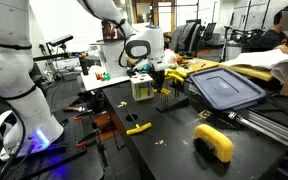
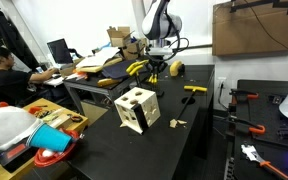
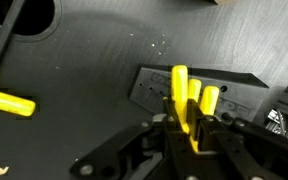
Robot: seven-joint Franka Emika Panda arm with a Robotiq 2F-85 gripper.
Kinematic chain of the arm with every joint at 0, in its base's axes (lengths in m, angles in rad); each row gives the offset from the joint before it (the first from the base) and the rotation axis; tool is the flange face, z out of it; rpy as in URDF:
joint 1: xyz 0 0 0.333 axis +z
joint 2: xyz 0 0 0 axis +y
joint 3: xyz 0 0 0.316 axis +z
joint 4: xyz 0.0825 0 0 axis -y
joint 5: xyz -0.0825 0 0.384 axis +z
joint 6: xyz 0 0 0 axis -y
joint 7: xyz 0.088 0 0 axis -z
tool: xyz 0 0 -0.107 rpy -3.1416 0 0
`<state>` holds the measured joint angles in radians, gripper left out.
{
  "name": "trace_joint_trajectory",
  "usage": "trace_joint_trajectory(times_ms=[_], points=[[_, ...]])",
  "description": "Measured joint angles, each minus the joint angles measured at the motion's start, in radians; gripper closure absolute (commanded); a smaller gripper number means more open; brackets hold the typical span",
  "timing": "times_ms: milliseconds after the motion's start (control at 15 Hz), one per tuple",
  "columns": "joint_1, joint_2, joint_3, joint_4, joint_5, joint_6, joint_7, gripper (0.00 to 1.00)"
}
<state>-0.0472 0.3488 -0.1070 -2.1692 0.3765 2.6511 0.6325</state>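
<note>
My gripper [image 3: 182,128] is shut on a long yellow handle [image 3: 180,88] that sticks out past the fingertips. A second yellow prong [image 3: 209,99] shows just beside it; whether it is the same piece I cannot tell. Below them lies a grey perforated plate [image 3: 234,100] on the black table. In both exterior views the gripper [image 1: 156,72] [image 2: 156,66] hangs low over the table with yellow pieces [image 1: 174,73] [image 2: 137,68] at it. A wooden cube with cut-out holes [image 1: 141,87] [image 2: 137,110] stands close by.
A yellow T-shaped piece [image 3: 4,97] [image 1: 137,128] [image 2: 195,89] lies on the table. A yellow curved object [image 1: 214,142] [image 2: 176,68] and a dark blue lid [image 1: 224,88] lie nearby. A small wooden piece [image 2: 179,123] sits by the cube. Red-handled tools [image 2: 246,125] lie at the table's side.
</note>
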Motion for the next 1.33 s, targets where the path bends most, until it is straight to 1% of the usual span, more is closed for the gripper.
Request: trace_joint_trajectory(times_ms=[600,933,1333], points=[[0.009,0.0,-0.007,0.0,-0.031,0.0,0.008,0.96],[0.03,0.001,-0.023,0.0,-0.087,-0.001,0.064,0.96],[0.029,0.001,-0.016,0.0,-0.084,-0.007,0.059,0.96]])
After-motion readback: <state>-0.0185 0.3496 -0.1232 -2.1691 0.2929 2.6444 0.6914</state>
